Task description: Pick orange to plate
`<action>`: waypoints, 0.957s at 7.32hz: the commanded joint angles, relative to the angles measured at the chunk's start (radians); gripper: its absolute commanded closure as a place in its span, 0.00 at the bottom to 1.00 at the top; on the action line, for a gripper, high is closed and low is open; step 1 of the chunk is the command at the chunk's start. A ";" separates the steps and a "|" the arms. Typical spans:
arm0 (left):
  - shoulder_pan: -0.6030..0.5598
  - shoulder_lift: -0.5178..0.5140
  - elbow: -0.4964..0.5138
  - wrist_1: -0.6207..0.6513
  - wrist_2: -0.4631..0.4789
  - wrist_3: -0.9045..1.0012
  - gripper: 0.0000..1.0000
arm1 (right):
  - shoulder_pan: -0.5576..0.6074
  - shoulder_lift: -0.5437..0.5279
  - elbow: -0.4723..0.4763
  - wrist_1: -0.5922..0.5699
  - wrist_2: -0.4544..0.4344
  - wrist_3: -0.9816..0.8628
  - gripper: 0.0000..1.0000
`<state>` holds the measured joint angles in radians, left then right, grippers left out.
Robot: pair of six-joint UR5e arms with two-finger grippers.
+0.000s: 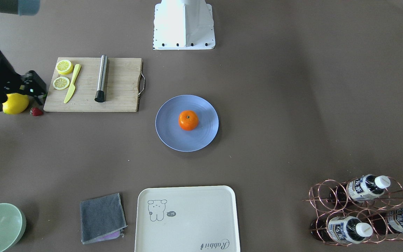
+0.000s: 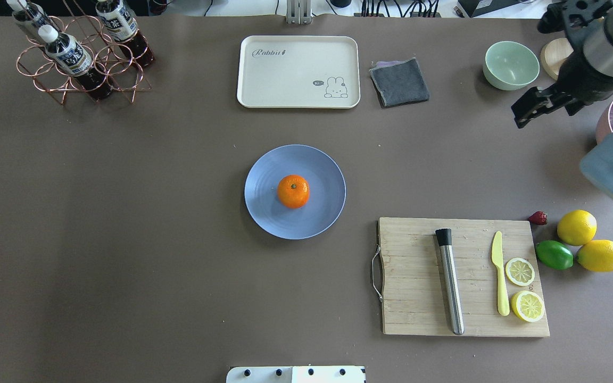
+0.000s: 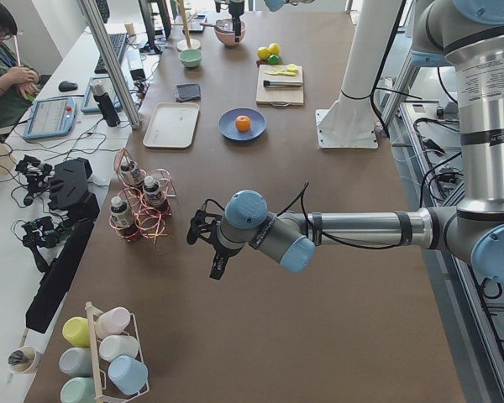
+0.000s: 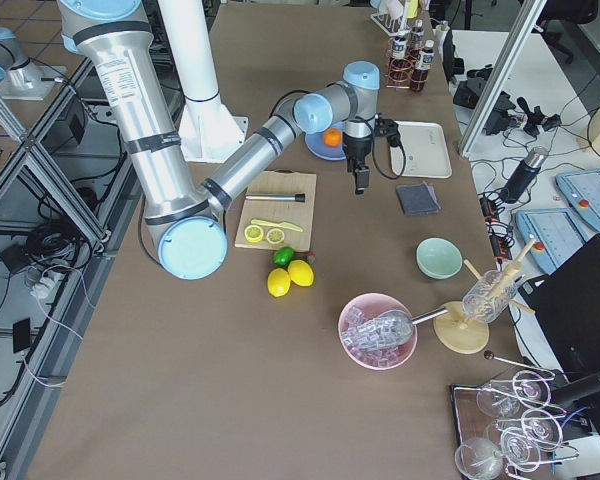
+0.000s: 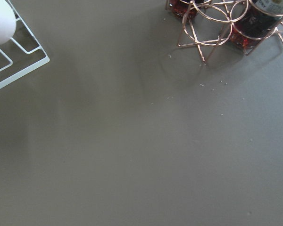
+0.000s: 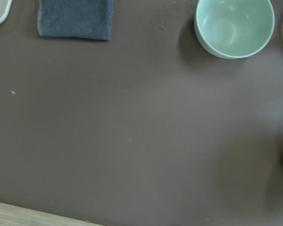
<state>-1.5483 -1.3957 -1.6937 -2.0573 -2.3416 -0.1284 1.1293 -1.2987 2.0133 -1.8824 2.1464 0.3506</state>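
The orange (image 1: 188,120) sits by itself near the middle of the periwinkle-blue plate (image 1: 170,136), stem dimple up; the overhead view shows the orange (image 2: 293,191) and the plate (image 2: 269,215) at the table's centre. My right gripper (image 2: 522,116) hangs above the table far off to the plate's right, near the mint bowl, open and holding nothing. In the front view the right gripper (image 1: 40,95) stands over the lemons. My left gripper (image 3: 212,252) shows only in the left side view, beyond the bottle rack, and it is open.
A cutting board (image 2: 418,298) carries a steel muddler, a yellow knife and lemon slices. Beside it lie two lemons (image 2: 577,227), a lime (image 2: 554,255) and a strawberry. At the far edge stand a cream tray (image 2: 298,72), a grey cloth (image 2: 399,81), a mint bowl (image 2: 511,65) and a bottle rack (image 2: 80,58).
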 commanded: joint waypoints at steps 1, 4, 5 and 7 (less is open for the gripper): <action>-0.064 -0.012 -0.059 0.249 0.085 0.149 0.02 | 0.249 -0.146 -0.077 0.000 0.122 -0.338 0.00; -0.059 -0.028 -0.153 0.411 0.084 0.151 0.02 | 0.415 -0.172 -0.269 0.000 0.139 -0.441 0.00; -0.056 -0.028 -0.152 0.410 0.079 0.145 0.02 | 0.447 -0.210 -0.277 0.005 0.139 -0.471 0.00; -0.055 -0.026 -0.150 0.410 0.071 0.141 0.02 | 0.515 -0.266 -0.274 0.043 0.141 -0.522 0.00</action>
<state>-1.6041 -1.4239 -1.8439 -1.6489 -2.2664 0.0146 1.6002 -1.5314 1.7420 -1.8567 2.2865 -0.1451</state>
